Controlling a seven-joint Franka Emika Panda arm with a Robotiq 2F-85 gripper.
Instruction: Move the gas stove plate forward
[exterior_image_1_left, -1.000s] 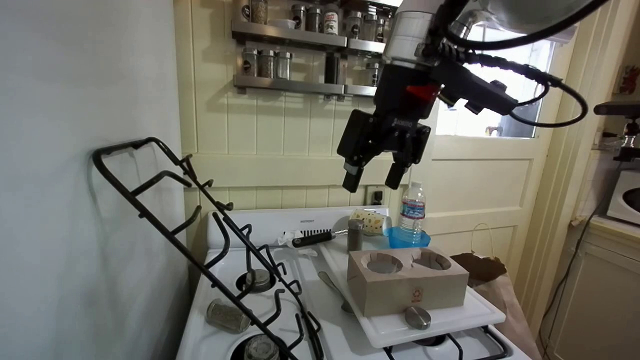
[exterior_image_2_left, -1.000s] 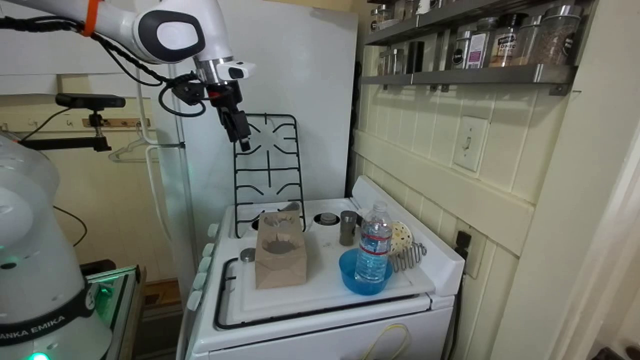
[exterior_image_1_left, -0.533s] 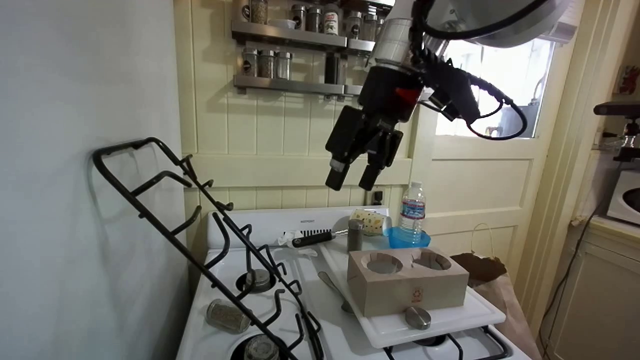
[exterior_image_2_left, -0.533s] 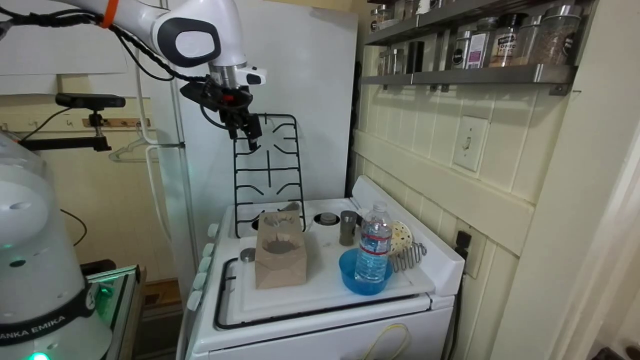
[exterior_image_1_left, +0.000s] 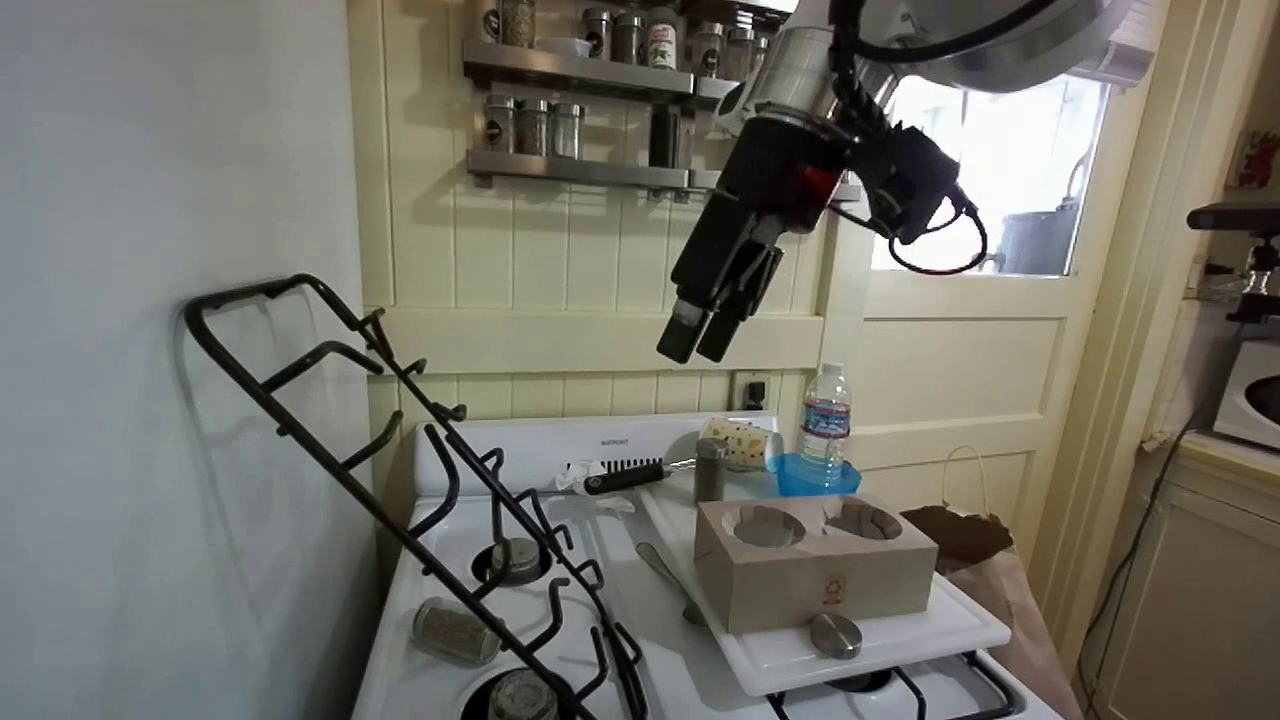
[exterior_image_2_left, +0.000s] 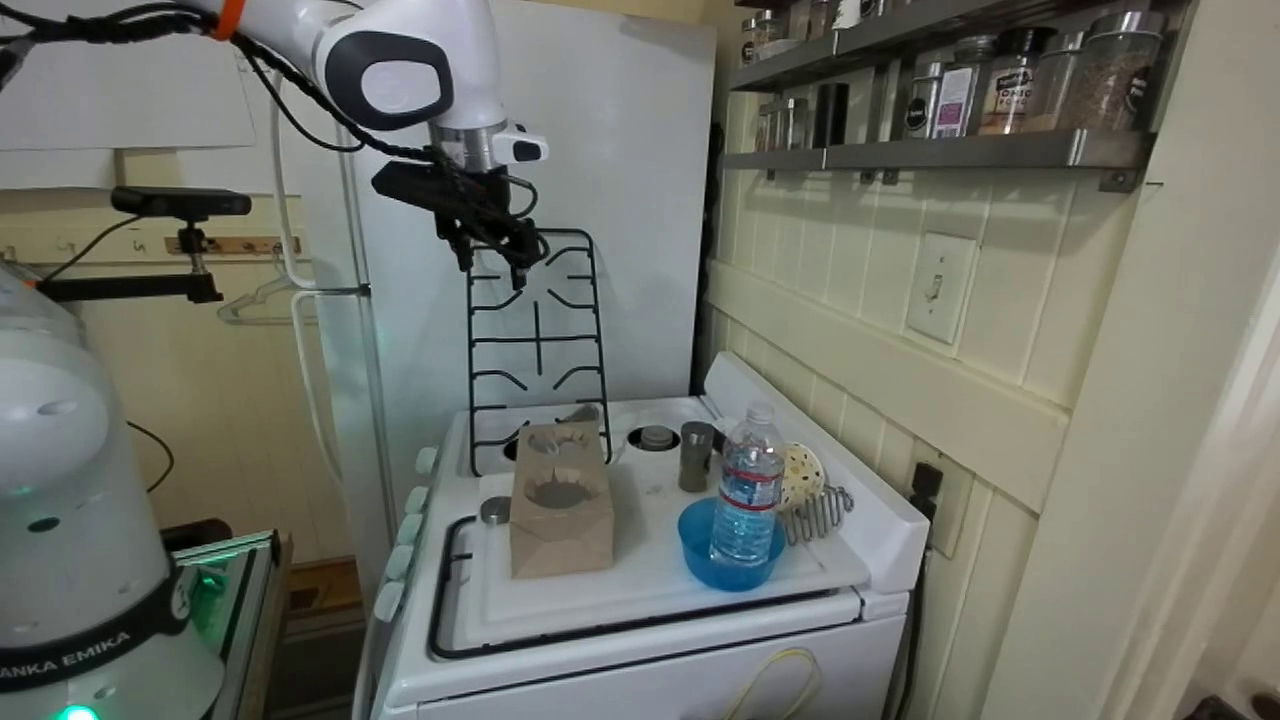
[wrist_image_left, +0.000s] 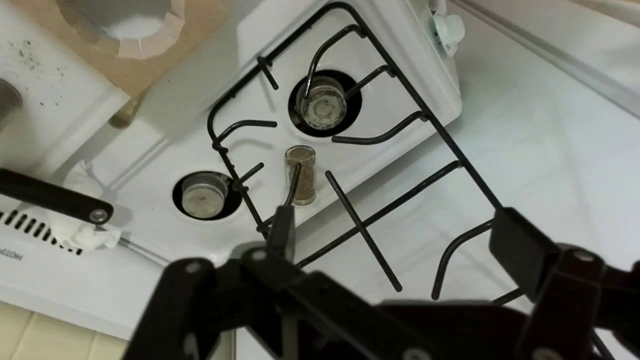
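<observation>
The gas stove plate (exterior_image_1_left: 343, 468), a black metal grate with inward prongs, leans tilted against the white refrigerator side, its lower end on the stove. It also shows in the other exterior picture as a ladder-like frame (exterior_image_2_left: 537, 340) and fills much of the wrist view (wrist_image_left: 361, 226). My gripper (exterior_image_1_left: 697, 345) hangs in the air above the stove, apart from the plate, and appears in both exterior views. Seen from the wrist, its fingers (wrist_image_left: 522, 255) are spread wide and the gripper is open, holding nothing. Bars of the plate pass behind the fingers there.
A grey-brown block with round holes (exterior_image_1_left: 830, 590) sits on a white cover (exterior_image_1_left: 745, 665) over the burners. Behind it stand a water bottle in a blue bowl (exterior_image_2_left: 700, 545) and a spice jar (exterior_image_2_left: 696, 455). Another jar (wrist_image_left: 301, 192) lies under the plate. Spice shelves (exterior_image_1_left: 580, 172) line the wall.
My gripper has turned about its own axis and risen slightly. It has shifted closer to the plate's side of the stove. The plate and everything on the stove stand as before.
</observation>
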